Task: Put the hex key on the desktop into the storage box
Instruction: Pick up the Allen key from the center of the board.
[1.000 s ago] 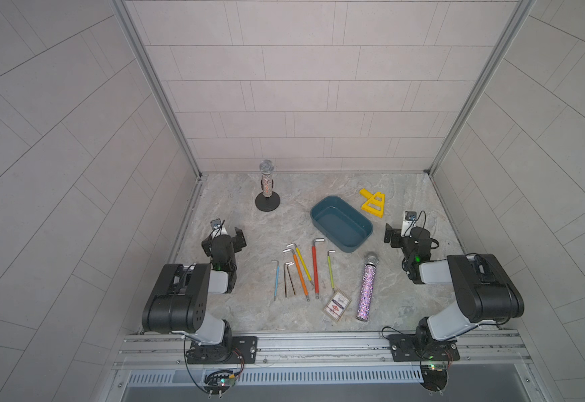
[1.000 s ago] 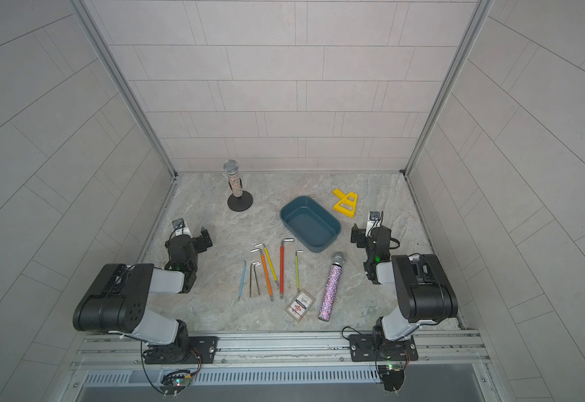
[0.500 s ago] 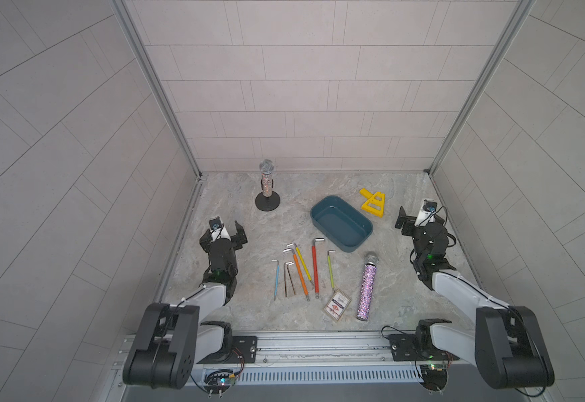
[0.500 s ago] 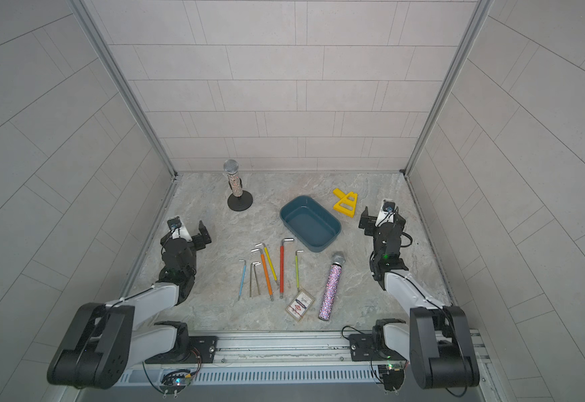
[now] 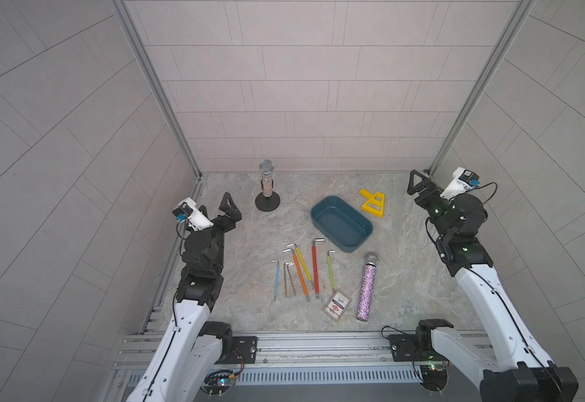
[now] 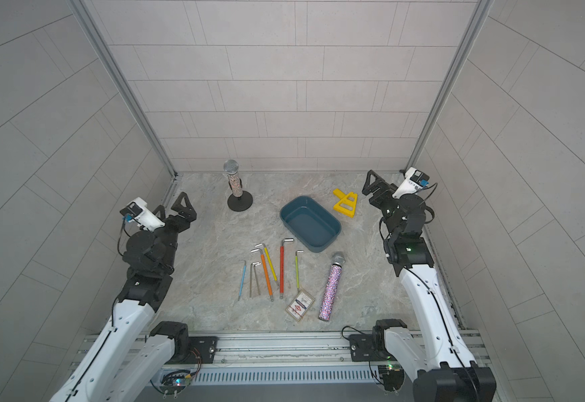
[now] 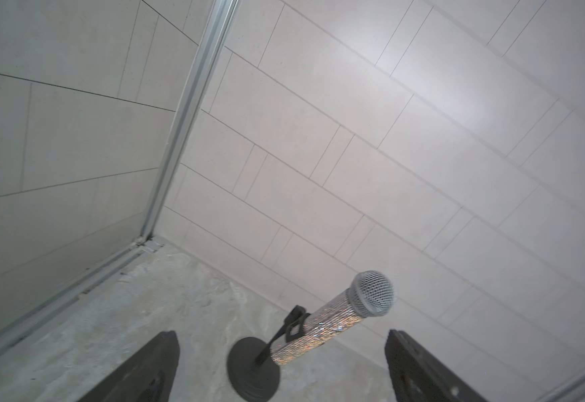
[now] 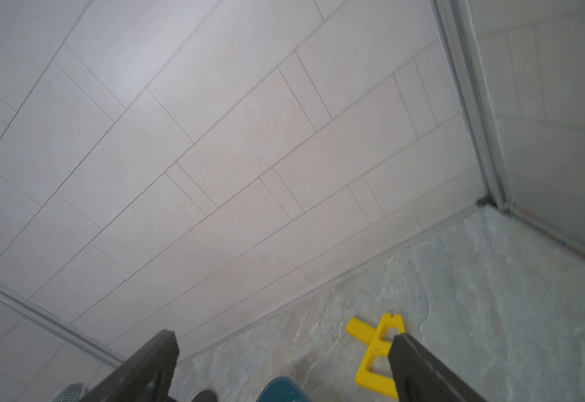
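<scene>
Over the surface [image 5: 249, 243], left hand [image 5: 215, 206] and right hand [image 5: 420, 182] had just risen from folded rest, both released, empty, well apart from the box [image 5: 339, 226]. Box empty. The hex keys [image 5: 315, 268] lay in a row just beside it, untouched. Picking not yet begun.

Glossy plast. storage box [image 5: 340, 225]; matt stone-look desktop [image 5: 249, 264]; glittery lying mic [image 5: 366, 285].

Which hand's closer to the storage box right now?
Right. The right hand is past the yellow frame from the storage box; the left hand is farther, beside the standing microphone.
</scene>
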Robot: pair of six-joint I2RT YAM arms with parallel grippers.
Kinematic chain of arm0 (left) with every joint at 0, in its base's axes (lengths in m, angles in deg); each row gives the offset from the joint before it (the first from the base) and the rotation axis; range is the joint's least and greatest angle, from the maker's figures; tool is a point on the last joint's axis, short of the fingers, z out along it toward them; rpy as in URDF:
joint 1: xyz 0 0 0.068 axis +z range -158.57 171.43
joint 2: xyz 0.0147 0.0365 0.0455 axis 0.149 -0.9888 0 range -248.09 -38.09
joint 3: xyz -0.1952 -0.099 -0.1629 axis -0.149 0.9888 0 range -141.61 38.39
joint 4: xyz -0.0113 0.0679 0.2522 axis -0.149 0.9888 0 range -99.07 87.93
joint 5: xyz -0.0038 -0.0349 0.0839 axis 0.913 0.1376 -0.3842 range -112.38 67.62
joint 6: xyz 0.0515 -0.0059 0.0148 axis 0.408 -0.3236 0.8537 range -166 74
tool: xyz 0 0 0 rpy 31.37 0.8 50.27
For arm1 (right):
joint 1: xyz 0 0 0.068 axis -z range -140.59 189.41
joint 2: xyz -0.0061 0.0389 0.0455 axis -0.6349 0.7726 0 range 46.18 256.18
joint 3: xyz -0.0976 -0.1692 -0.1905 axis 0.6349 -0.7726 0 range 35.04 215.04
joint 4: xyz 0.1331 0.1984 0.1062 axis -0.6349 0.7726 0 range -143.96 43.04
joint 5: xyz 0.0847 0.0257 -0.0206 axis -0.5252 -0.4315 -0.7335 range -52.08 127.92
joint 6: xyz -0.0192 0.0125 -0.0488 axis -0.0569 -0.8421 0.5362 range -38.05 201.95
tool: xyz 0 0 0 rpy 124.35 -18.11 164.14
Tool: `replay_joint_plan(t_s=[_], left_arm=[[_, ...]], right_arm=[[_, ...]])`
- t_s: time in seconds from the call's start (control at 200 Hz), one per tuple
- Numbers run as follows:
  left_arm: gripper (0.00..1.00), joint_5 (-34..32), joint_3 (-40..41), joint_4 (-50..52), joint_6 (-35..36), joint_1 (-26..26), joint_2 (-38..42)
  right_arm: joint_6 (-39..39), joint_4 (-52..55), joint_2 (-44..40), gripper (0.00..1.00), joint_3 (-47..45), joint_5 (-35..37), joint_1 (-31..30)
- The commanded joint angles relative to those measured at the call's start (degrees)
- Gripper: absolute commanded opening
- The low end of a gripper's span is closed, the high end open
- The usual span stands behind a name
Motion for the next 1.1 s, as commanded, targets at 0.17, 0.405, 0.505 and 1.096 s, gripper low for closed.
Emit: replay_joint_plan(t_s=[0.17,0.405,0.505,1.096], left_arm=[[1.00,17.0,-4.4,15.6,-17.6,-0.8,-11.9],[1.00,8.2,-13.7,49.4,-0.7,-6.8,-12.3],[1.00,3.6,-16.3,60.1,5.9,-8.9,-11.2],[1.00,9.6,-13.6,60.8,11.7,-10.2,0.3]], right_arm=[[-7.5,10.2,2.3,0.93,0.9,-10.5,-5.4],[11.8,47.2,8.6,0.81,18.3,15.4,-32.7],[10.7,57.5,13.9,0.76,21.7,22.0,-42.8],[11.6,68.8,40.4,0.32,31.0,11.6,-51.3]])
